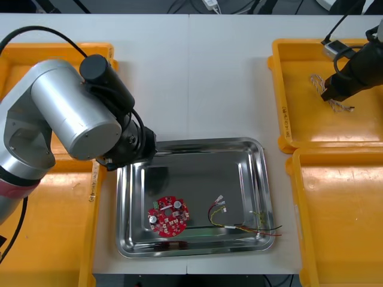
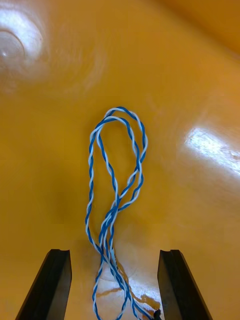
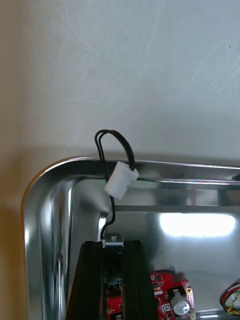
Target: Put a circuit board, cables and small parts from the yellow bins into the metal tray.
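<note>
Board and red-yellow cable lay in the tray, the left gripper held a small metal part with a black cable over its far left corner, the right gripper hung wide over a blue-white cable, with small parts left to fetch.

We're looking at a robotics lab bench: a big silver robot arm leans over a light table flanked by yellow bins. It's electronics work, with a round red circuit board and red and yellow cables in a shiny metal tray. The left gripper pinches a small metal part with a black cable.
</note>
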